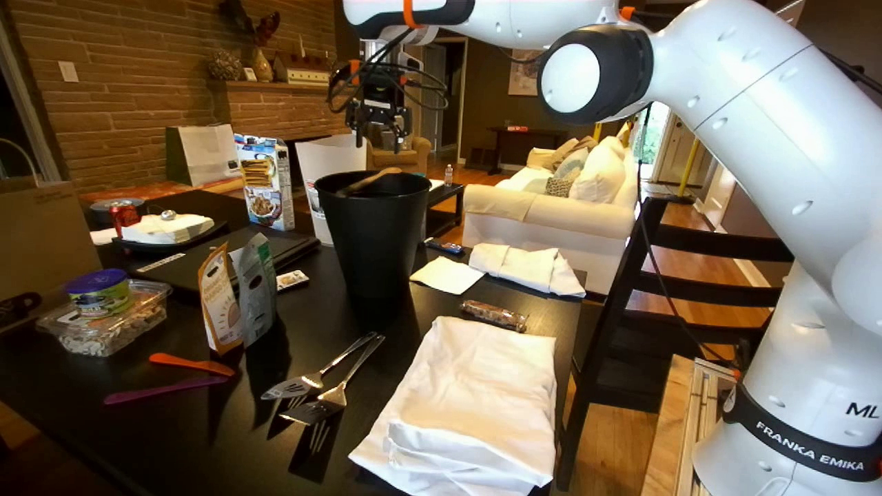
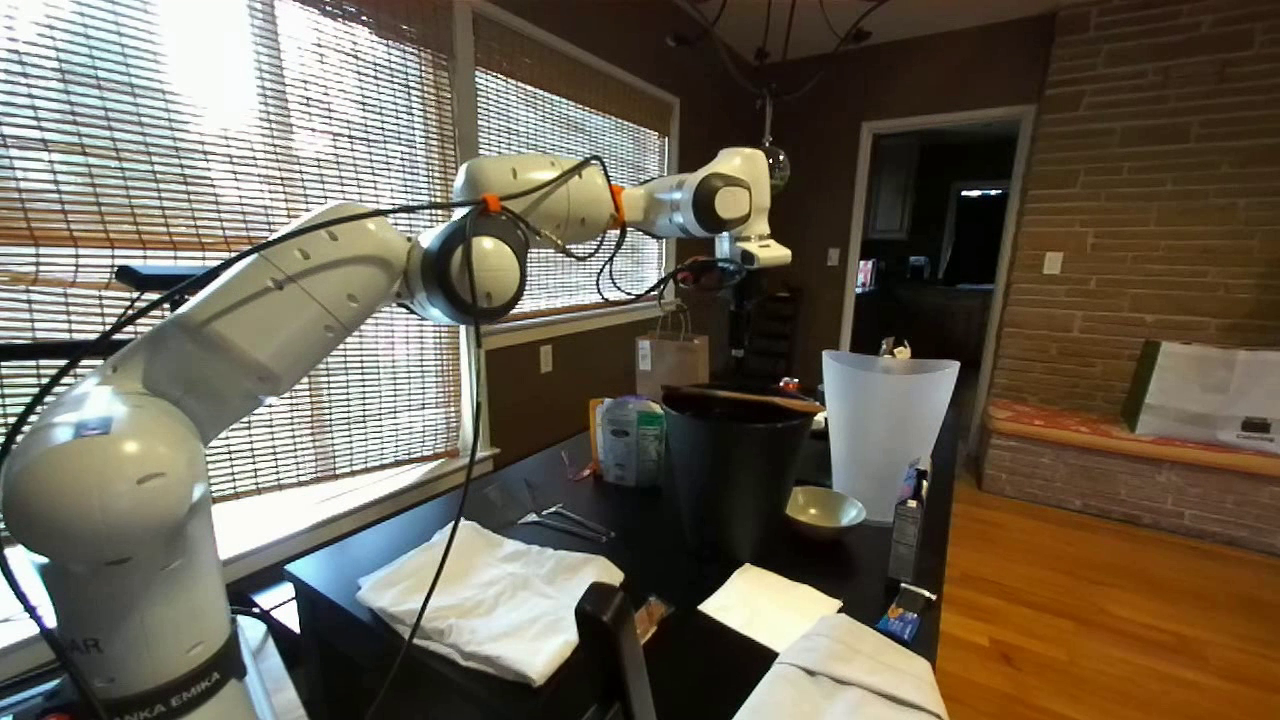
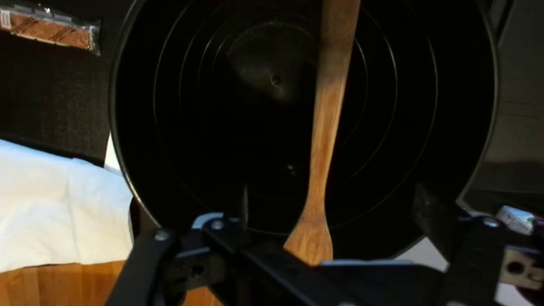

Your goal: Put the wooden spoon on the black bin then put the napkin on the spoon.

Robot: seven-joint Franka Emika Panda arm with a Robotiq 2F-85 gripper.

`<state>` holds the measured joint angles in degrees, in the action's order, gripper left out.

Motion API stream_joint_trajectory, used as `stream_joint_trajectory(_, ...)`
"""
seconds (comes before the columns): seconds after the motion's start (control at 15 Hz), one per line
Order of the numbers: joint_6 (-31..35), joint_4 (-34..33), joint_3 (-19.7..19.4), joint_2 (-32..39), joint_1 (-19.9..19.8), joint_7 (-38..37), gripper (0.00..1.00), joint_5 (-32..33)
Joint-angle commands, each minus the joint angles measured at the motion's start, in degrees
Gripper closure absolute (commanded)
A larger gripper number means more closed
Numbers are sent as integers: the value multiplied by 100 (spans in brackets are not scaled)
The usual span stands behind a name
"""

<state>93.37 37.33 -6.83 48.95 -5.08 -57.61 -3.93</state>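
Apparently half is done; the trickier half is left.
Mid-frame in an exterior view, the tall, round, black plastic bin [image 1: 375, 241] stands with the slim brown wooden spoon [image 3: 326, 114] across its mouth, right of centre in the wrist view; a bump could drop it inside. Toward the frame's top, the black two-fingered claw [image 1: 379, 141] hangs spread wide, gripping nothing. Right of the bin, the thin, square white napkin [image 1: 446, 275] lies flat, so a grasp may skid. Just beside it, the folded white cloth [image 1: 527, 267], alike in colour, could be caught instead.
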Motion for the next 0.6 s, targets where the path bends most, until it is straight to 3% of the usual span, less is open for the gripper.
stream_joint_trajectory(0.0,-238,110,-16,-313,-146,715,0,85)
stream_joint_trajectory(0.53,-1742,224,-284,-752,-585,2106,0,367)
